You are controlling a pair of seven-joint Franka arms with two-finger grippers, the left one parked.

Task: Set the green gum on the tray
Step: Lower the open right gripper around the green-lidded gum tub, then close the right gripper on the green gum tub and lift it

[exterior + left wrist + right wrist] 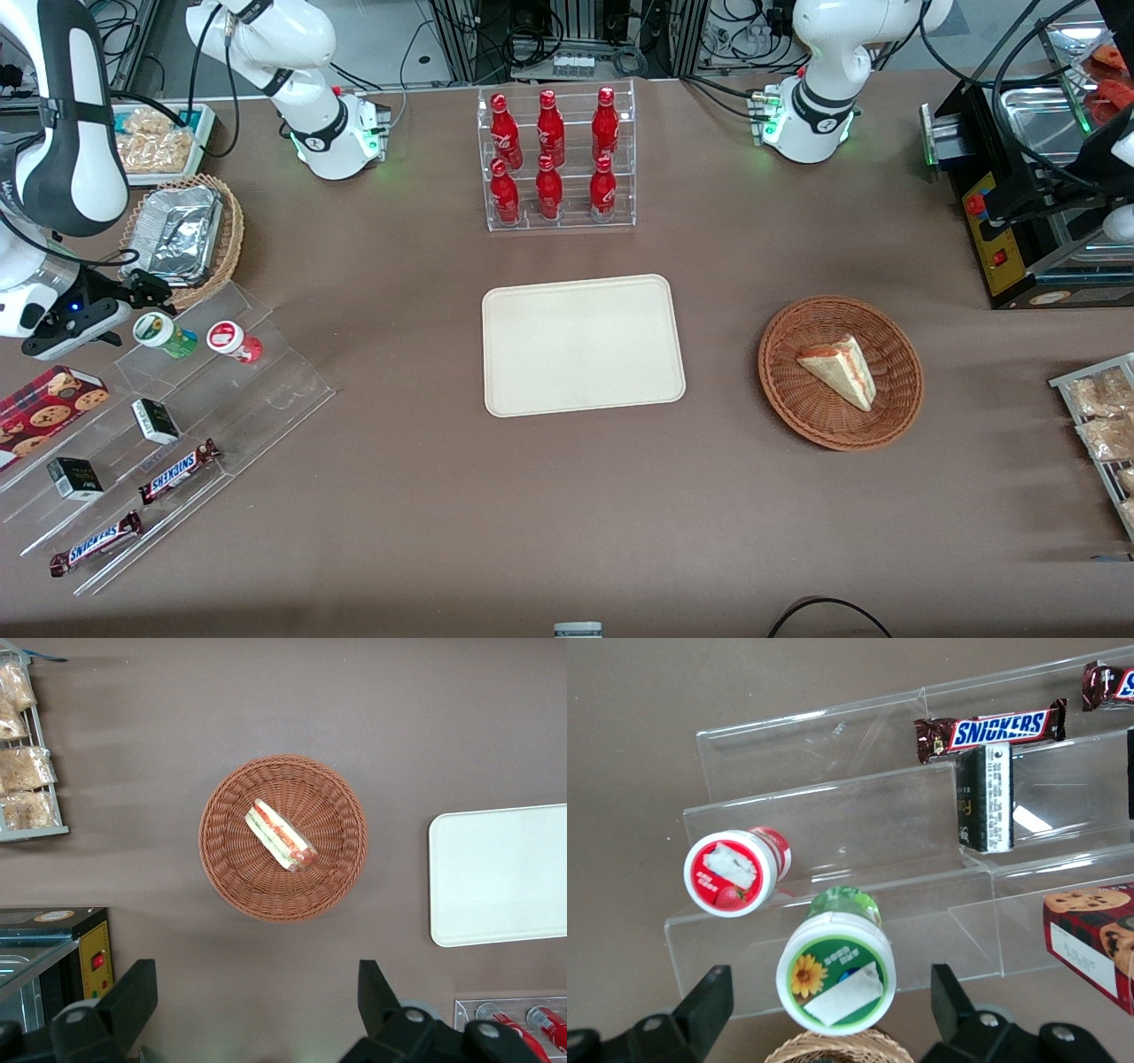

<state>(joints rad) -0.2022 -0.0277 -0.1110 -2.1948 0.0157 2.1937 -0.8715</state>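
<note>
Approach step: the pincer (833,1010), fingers apart, hovers above the green gum (835,970) and must descend, clamp it, then carry it to the tray (583,344).

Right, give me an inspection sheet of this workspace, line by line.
Surface: brown table, no spills seen.
Job's things: green gum lies on the clear stepped rack, beside the red gum; tray at mid-table holds nothing.
Clutter: Snickers bars, cookie box, foil tray in a basket, red bottles in a rack, sandwich in a wicker basket.
End effector: right arm's end effector open, above the green gum, not gripping.
Cables: black cable at the table edge nearest the camera.
Surroundings: a black appliance toward the parked arm's end.
</note>
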